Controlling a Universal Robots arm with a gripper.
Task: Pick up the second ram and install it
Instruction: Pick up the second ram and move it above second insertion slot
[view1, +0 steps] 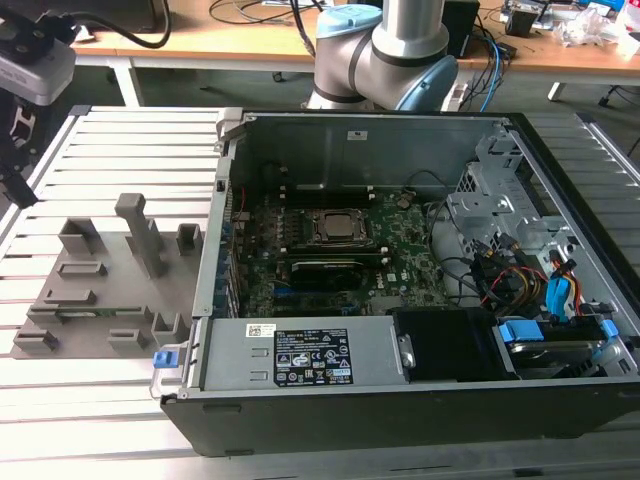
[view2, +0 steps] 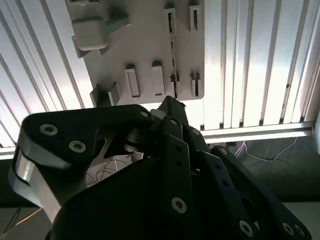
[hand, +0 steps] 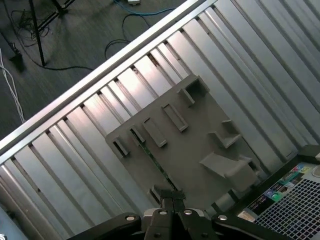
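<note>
Gripper (hand: 167, 193) closed, empty, clear of 2nd ram (hand: 155, 160) in fixture (hand: 200, 136).

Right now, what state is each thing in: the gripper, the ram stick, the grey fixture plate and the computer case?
gripper: shut, holding nothing, hovering above the fixture plate.
second ram: resting in the fixture plate's slots, not gripped.
fixture plate: flat on the slatted table, beside the computer case.
computer case: lying on its side, open, motherboard exposed.
</note>
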